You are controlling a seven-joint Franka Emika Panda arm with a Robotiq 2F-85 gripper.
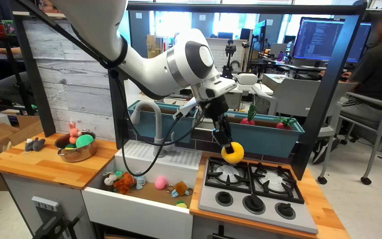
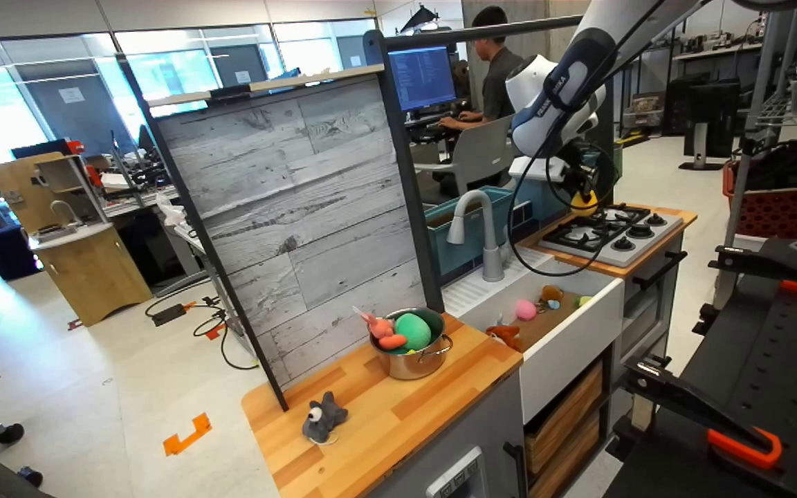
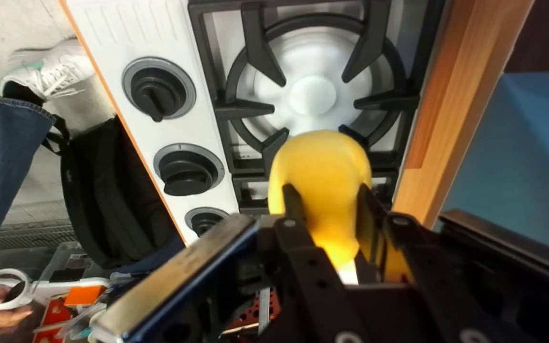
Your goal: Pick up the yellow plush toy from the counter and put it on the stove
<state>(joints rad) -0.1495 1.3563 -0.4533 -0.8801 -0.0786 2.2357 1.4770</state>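
The yellow plush toy [image 1: 233,154] is held in my gripper [image 1: 229,149] over the back of the stove [image 1: 270,213]. In an exterior view the toy [image 2: 584,204] shows over the black grates, below the dark gripper. In the wrist view both black fingers of the gripper [image 3: 327,195] press on the sides of the toy [image 3: 322,162], and a burner lies beyond it. I cannot tell how much gap there is between toy and grates. The wooden counter [image 1: 28,166] shows in both exterior views, left of the sink and around the stove.
A metal pot [image 1: 78,154] with pink and green toys and a grey toy [image 2: 324,418] stand on the counter. The white sink [image 1: 138,209] holds several toys. A grey faucet [image 1: 158,126], teal planters [image 1: 264,139] and a hanging cable are near the arm.
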